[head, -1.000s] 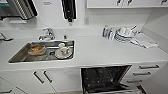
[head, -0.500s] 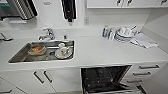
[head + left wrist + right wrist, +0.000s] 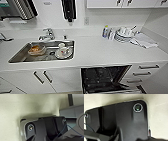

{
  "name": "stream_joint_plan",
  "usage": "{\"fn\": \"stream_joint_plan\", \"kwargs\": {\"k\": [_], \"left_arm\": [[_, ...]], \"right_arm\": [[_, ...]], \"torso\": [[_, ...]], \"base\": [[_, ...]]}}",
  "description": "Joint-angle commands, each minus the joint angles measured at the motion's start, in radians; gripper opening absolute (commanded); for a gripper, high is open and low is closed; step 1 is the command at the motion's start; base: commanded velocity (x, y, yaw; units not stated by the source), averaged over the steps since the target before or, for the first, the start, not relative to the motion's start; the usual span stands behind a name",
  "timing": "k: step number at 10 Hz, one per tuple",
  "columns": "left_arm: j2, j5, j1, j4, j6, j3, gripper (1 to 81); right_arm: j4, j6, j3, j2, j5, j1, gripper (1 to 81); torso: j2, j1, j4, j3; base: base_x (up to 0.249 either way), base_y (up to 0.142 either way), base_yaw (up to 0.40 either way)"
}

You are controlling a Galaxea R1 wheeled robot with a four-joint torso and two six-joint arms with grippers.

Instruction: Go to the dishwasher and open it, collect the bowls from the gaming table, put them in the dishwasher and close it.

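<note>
Dark wire racks show in the dishwasher, open below the white worktop's front edge; door likely heavy, stiff, hinged, best taken at its bar handle; gripper states cannot be told.

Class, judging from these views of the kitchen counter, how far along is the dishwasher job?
Done: the dishwasher under the white counter stands open, its dark inside and racks exposed. In hand: nothing can be seen being carried. Left: no green or blue bowl lies in the racks, so the bowls are yet to be loaded and the door closed. The sink holds other dishes.
</note>
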Motion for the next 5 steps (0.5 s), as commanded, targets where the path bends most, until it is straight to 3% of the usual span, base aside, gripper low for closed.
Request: {"fn": "stream_joint_plan", "kwargs": {"k": [1, 2, 3, 5], "left_arm": [[0.178, -0.160, 0.154, 0.013, 0.011, -0.234, 81.1], [0.202, -0.226, 0.183, 0.015, 0.010, -0.269, 81.1], [0.233, -0.237, 0.198, 0.013, 0.010, -0.307, 81.1], [0.316, -0.228, 0.212, 0.013, 0.005, -0.436, 81.1]], "right_arm": [[-0.117, -0.008, -0.176, 0.088, 0.071, -0.060, 81.1], [-0.137, -0.008, -0.234, 0.122, 0.106, -0.083, 81.1], [-0.141, -0.006, -0.280, 0.148, 0.148, -0.101, 81.1], [-0.164, -0.008, -0.348, 0.197, 0.165, -0.128, 81.1]], "torso": [[0.000, 0.000, 0.000, 0.000], [0.000, 0.000, 0.000, 0.000], [0.000, 0.000, 0.000, 0.000], [0.000, 0.000, 0.000, 0.000]], "base": [[0.000, 0.000, 0.000], [0.000, 0.000, 0.000], [0.000, 0.000, 0.000], [0.000, 0.000, 0.000]]}}
